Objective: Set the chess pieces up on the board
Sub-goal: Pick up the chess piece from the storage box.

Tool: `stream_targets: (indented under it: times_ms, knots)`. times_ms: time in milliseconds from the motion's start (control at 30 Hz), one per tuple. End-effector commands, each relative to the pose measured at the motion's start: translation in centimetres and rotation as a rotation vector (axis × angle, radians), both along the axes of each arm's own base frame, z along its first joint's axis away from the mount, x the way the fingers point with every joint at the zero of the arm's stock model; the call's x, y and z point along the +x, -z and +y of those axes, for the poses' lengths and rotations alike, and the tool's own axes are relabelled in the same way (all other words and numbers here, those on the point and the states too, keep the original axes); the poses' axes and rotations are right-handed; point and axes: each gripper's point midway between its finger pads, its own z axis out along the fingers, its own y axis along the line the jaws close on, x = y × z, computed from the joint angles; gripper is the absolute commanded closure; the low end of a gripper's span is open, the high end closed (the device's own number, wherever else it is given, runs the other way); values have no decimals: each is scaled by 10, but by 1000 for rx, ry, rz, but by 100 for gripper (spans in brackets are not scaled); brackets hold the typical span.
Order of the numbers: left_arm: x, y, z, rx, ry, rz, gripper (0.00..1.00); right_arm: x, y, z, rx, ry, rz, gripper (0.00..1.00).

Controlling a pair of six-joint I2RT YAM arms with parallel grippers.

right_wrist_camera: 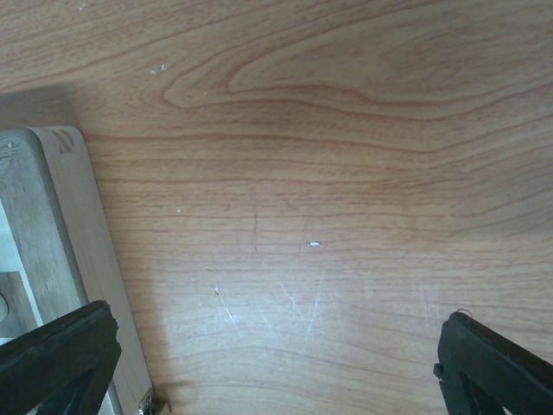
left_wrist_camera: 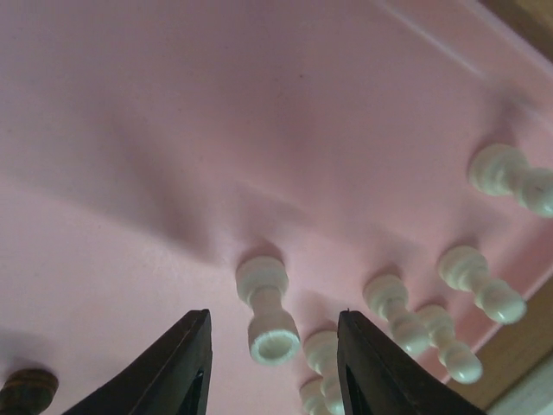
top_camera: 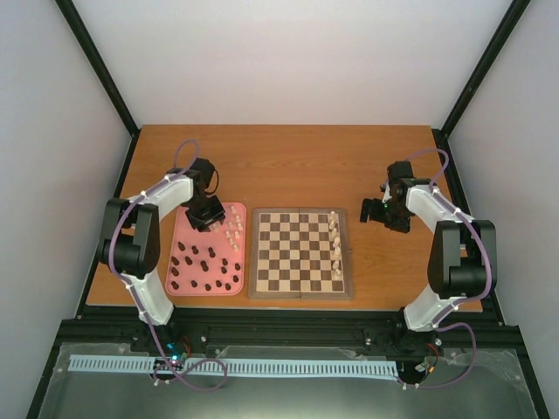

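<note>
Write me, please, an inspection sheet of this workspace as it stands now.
Surface: wooden table, lightly scratched.
Job's things: board holds cream pieces along its right edge; more cream pieces and the dark pieces sit on the pink tray.
Clutter: nothing seen.
Grippers: left gripper open over the tray, one standing cream piece framed between its fingers; right gripper open over bare table beside the board.
Cables: purple cable loops along each arm.
Surroundings: white walls, black frame posts.

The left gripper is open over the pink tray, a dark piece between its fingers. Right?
No: the piece between the fingers of the left gripper, on the pink tray, is cream-white, not dark. The left wrist view shows it.
</note>
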Motion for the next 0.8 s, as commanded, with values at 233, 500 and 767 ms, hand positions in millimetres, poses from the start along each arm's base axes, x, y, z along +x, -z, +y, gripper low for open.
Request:
stream_targets:
  times_ms: [233, 500, 767]
  knots:
    - [17, 9, 4, -27, -38, 2, 59, 7, 1, -3, 0, -1, 1, 0]
    - [15, 12, 3, -38, -34, 19, 77, 9, 2, -3, -2, 1, 6, 0]
    - [14, 7, 3, -38, -23, 18, 97, 10, 2, -3, 0, 4, 6, 0]
